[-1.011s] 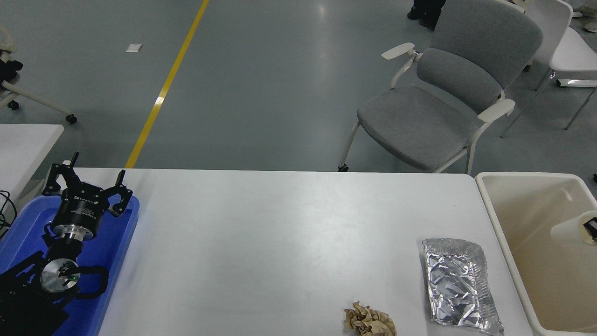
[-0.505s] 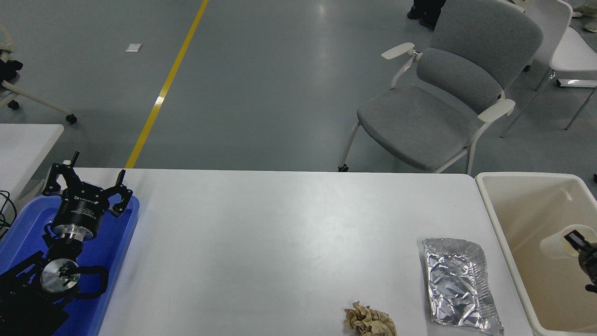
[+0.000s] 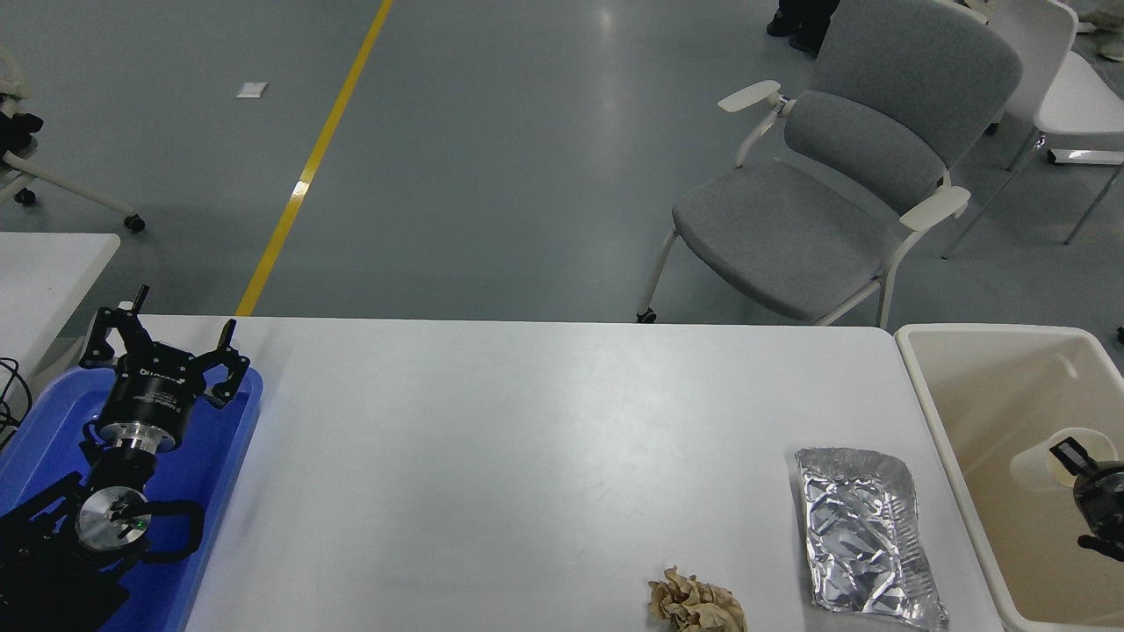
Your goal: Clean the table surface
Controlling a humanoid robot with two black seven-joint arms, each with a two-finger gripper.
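Note:
The table surface [image 3: 527, 456] is a wide white top. On it lie a crumpled brown paper ball [image 3: 696, 604] at the front and a flattened silver foil bag [image 3: 865, 535] to its right. My right gripper [image 3: 1073, 458] comes in at the right edge, inside the beige bin [image 3: 922, 386]. It is shut on the rim of a cream paper cup [image 3: 1036, 461], which is low in the bin. My left gripper [image 3: 171, 332] is parked at the lower left over a blue tray [image 3: 219, 456], fingers spread and empty.
A grey chair [image 3: 834, 193] stands beyond the table's far edge. A second white chair [image 3: 1080, 96] is at the top right. The corner of a smaller white table [image 3: 44, 272] shows at the left. A yellow floor line [image 3: 307, 167] runs away from the table.
My right gripper has come further into view from the right edge and has moved the paper cup down and left, lower into the bin. The left arm has not moved.

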